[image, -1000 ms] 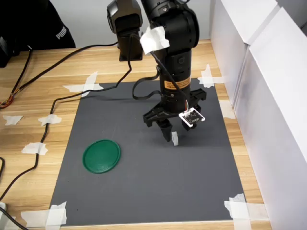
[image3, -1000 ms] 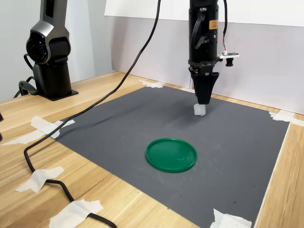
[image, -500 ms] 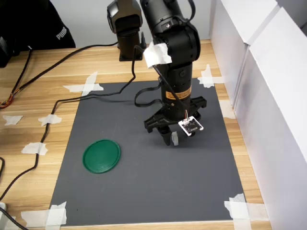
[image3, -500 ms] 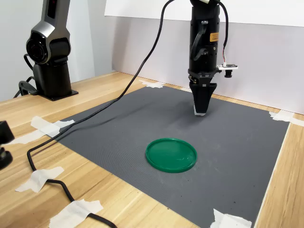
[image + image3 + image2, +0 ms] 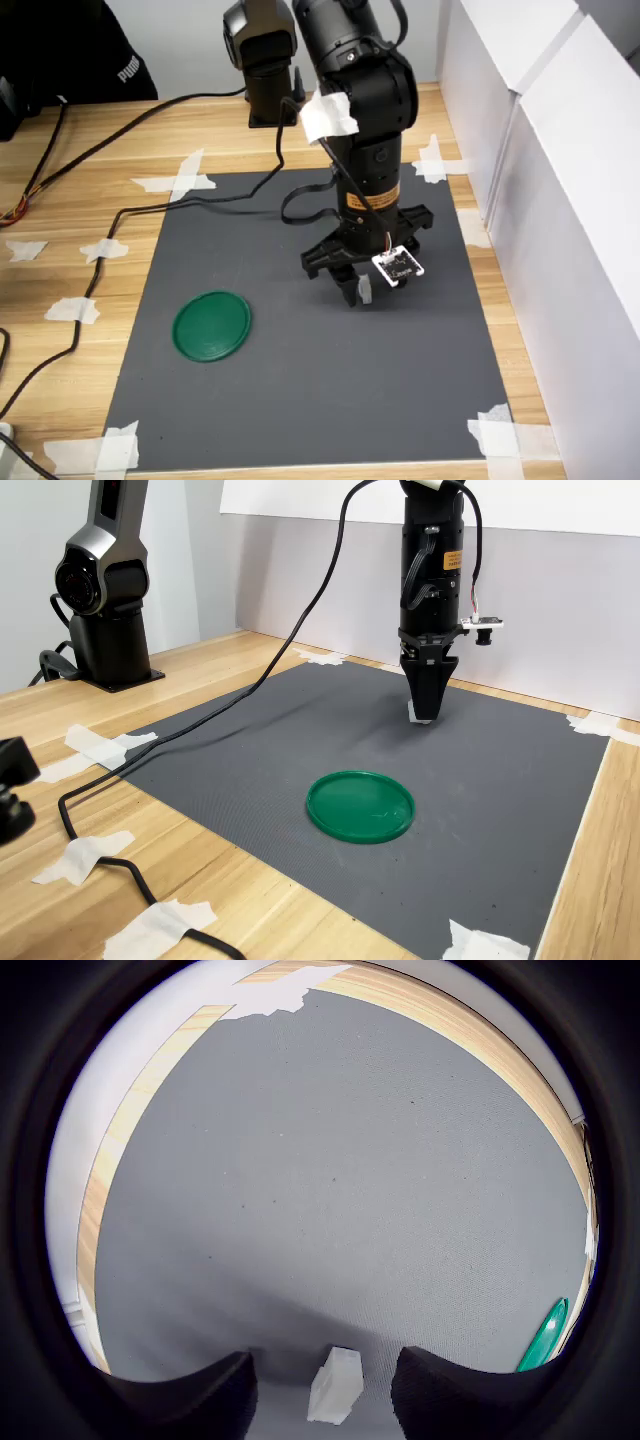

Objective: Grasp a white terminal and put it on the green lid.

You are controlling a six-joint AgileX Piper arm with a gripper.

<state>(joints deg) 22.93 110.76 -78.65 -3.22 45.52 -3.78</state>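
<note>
**White terminal between the fingers, grasp not yet made**

The white terminal (image 5: 336, 1386) is what you are after, so start wide. The wooden bench (image 5: 90, 190) carries a dark grey mat (image 5: 320, 370), and your arm (image 5: 365, 110) stands upright over the mat's far side in the second exterior view. The green lid (image 5: 360, 806) lies flat on the mat, well apart from the arm, toward the first exterior view's left. The pincer (image 5: 356, 290) is down at the mat with its fingers (image 5: 180, 1400) spread. In the wrist view the terminal sits on the mat between them, touching neither. You appear to be at the grasp step – press the fingers onto the block, then lift and carry it over the lid.
</note>
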